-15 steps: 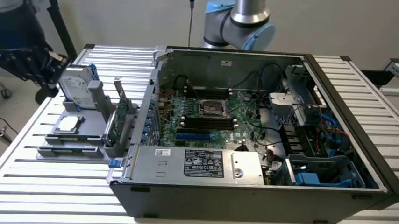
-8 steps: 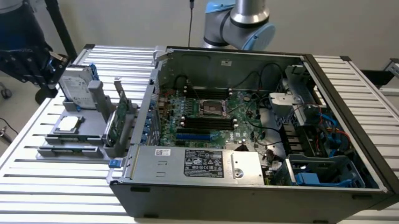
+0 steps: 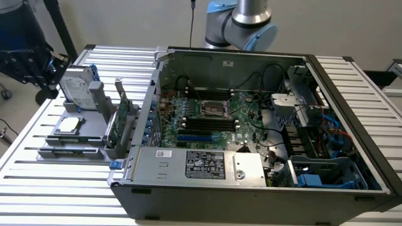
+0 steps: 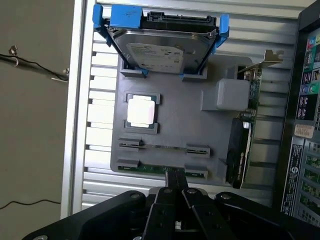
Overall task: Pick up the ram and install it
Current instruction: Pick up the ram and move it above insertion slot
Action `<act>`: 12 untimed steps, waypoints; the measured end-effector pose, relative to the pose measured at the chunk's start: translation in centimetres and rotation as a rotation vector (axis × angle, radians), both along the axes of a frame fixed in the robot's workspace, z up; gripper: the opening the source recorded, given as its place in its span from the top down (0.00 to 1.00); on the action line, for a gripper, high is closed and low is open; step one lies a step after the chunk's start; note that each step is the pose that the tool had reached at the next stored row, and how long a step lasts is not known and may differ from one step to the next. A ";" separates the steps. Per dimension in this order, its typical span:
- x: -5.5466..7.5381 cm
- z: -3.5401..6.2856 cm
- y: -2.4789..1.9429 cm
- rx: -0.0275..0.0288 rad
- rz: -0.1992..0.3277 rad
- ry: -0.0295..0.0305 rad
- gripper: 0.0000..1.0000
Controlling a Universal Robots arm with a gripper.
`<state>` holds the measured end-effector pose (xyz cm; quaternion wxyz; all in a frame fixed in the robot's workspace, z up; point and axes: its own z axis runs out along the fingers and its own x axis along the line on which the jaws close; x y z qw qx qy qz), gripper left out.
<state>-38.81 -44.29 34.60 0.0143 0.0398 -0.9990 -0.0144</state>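
Our claw (image 4: 175,176) was pinched closed and empty, aimed at the ram (image 4: 145,169). It sat edge-up in the gray tray (image 4: 185,125), probably for easy grabbing.

Ram (image 4: 147,169) midsection hidden behind tool (image 4: 175,175) (perhaps hovering above).

An open computer case (image 3: 251,202) fills the centre and right of the exterior view, motherboard (image 3: 207,115) exposed, a silver power supply (image 3: 201,165) along its lower edge. At frame left, a grey holder (image 3: 66,140) sits on the slatted table (image 3: 56,188), carrying an upright hard drive (image 3: 75,87) with blue rails, a flat processor (image 3: 69,125) and an expansion card (image 3: 119,122) standing just beside the case.
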 end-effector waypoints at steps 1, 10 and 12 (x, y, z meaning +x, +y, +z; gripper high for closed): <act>0.0 0.00 0.00 0.0000 0.000 0.0000 0.89; 0.0 0.00 0.00 0.0000 0.000 0.0000 0.89; 0.0 -0.07 -0.04 0.0001 0.006 -0.0002 0.89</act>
